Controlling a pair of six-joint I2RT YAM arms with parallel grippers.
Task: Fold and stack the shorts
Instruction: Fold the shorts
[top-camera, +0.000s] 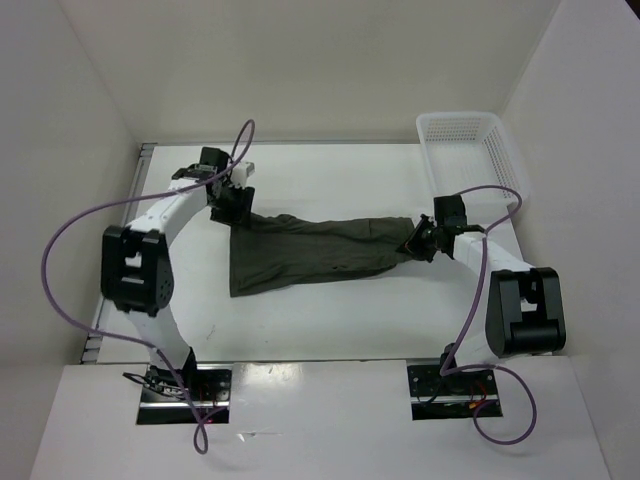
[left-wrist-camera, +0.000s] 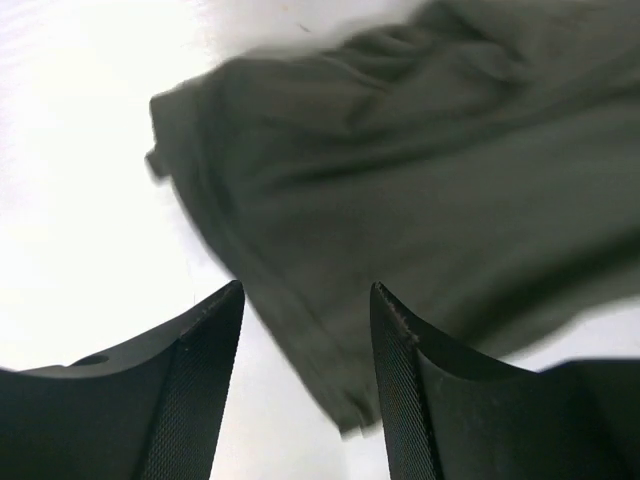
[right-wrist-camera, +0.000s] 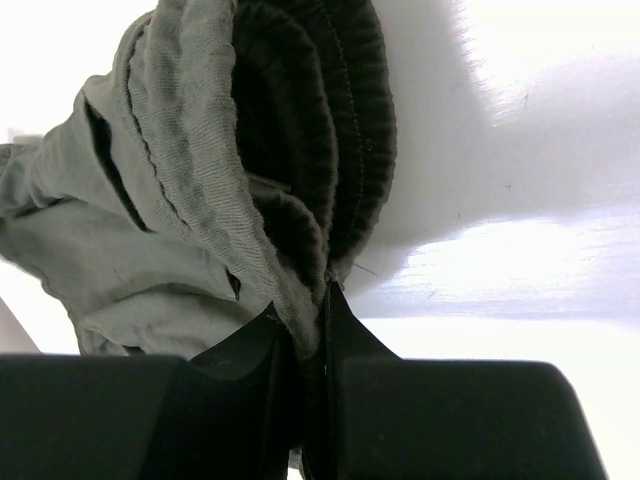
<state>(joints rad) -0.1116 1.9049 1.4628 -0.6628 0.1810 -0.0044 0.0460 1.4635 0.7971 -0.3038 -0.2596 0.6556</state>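
Note:
The dark olive shorts (top-camera: 310, 252) lie stretched across the middle of the white table (top-camera: 330, 320), wide end at the left, bunched ribbed waistband at the right. My right gripper (top-camera: 420, 240) is shut on the waistband (right-wrist-camera: 300, 180), the gathered cloth pinched between its fingers (right-wrist-camera: 345, 330). My left gripper (top-camera: 232, 205) is open just above the shorts' far left corner; in the left wrist view the shorts (left-wrist-camera: 420, 180) hem edge runs between its two fingers (left-wrist-camera: 205, 380), not pinched.
A white plastic basket (top-camera: 470, 150) stands at the back right corner of the table. White walls enclose the table on the left, back and right. Purple cables loop off both arms.

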